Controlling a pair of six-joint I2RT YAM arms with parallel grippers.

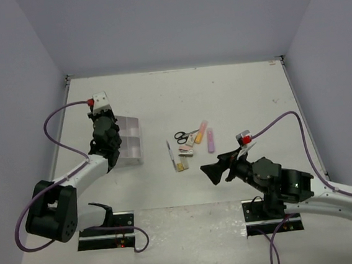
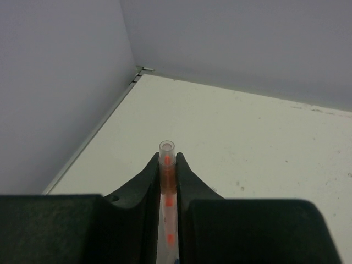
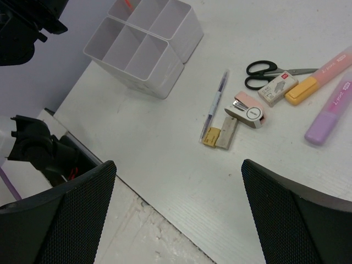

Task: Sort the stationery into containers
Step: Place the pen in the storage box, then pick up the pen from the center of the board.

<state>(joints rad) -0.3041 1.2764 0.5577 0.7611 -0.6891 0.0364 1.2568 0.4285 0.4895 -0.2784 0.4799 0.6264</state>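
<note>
The clear organiser box (image 1: pixel 133 142) stands at the left; it also shows in the right wrist view (image 3: pixel 143 47). My left gripper (image 1: pixel 111 149) hangs at its left side, shut on a clear pen with orange marks (image 2: pixel 167 165) that sticks out past the fingertips. In mid-table lie black-handled scissors (image 1: pixel 181 136), an orange marker (image 1: pixel 201 131), a lilac marker (image 1: pixel 210 140), a thin grey pen (image 1: pixel 170 152) and small erasers (image 1: pixel 180 165). My right gripper (image 1: pixel 217 168) is open and empty, hovering near the front of these items (image 3: pixel 176 209).
In the right wrist view a small pink-and-white piece (image 3: pixel 247 110) lies between the grey pen (image 3: pixel 214 104) and the scissors (image 3: pixel 264 71). The table's front edge (image 3: pixel 132 190) runs just under the right gripper. Grey walls close the table on three sides.
</note>
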